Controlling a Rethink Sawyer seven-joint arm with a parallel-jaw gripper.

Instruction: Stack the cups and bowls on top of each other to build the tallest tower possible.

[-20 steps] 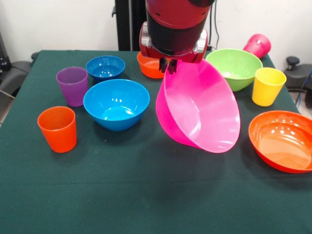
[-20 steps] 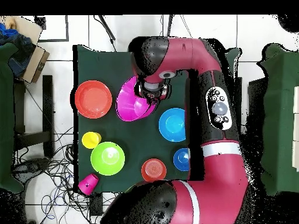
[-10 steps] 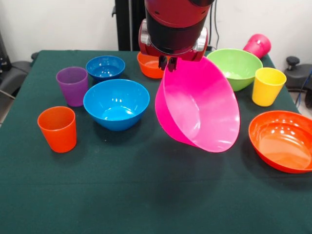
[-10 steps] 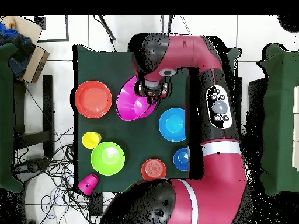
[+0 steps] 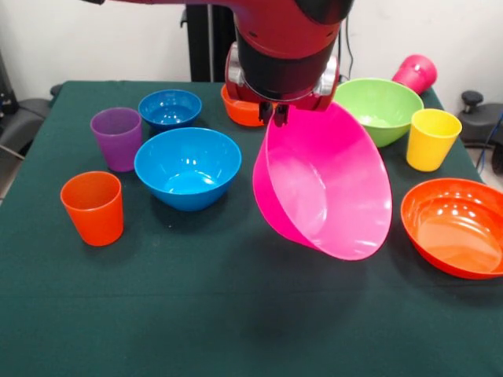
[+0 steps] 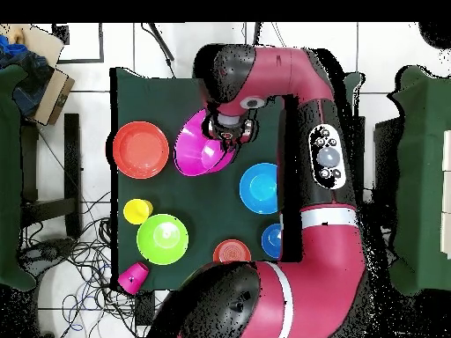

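Hand (image 5: pixel 276 115): pinched on the upper rim of the pink bowl (image 5: pixel 326 184), which is held off the counter (image 5: pixel 236 314).
Pink bowl: very large, glossy magenta, steeply tilted, its opening turned sideways.
Place: hung between the medium blue bowl (image 5: pixel 188 166) and the large orange bowl (image 5: pixel 456 226).
Green bowl (image 5: pixel 379 107): seen just behind.

Hanging tilted off the gripper (image 5: pixel 277 115) by its rim: big pink bowl (image 5: pixel 326 184), mouth facing fwd. Sitting upright on the cloth: med blue bowl (image 5: pixel 188 166), sm blue bowl (image 5: pixel 170 108), lime bowl (image 5: pixel 379 108), lg orange bowl (image 5: pixel 456 226), orange cup (image 5: pixel 93 207), purple cup (image 5: pixel 117 138), yellow cup (image 5: pixel 431 139). Lying on its side at far corner: magenta cup (image 5: pixel 416 73).
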